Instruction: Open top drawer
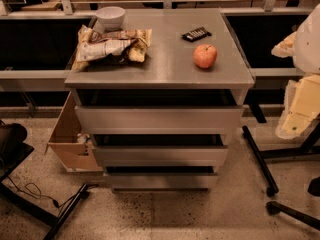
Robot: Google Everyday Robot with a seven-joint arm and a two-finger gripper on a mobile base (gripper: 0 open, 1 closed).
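The grey cabinet [160, 64] stands in the middle of the camera view with three stacked drawers. The top drawer [159, 119] is the widest, with a plain front panel and no handle. A dark gap shows between its upper edge and the cabinet top. Two narrower drawer fronts [160, 155] sit below it. My gripper [299, 109] is at the right edge of the view, pale and yellowish, to the right of the cabinet and apart from the top drawer. It touches nothing on the cabinet.
On the cabinet top lie a crumpled chip bag [111, 45], a white bowl [110, 17], a dark snack bar [195, 34] and a red apple [205, 56]. A cardboard box [70, 144] stands at the cabinet's left. Black chair legs [259, 159] cross the floor at right.
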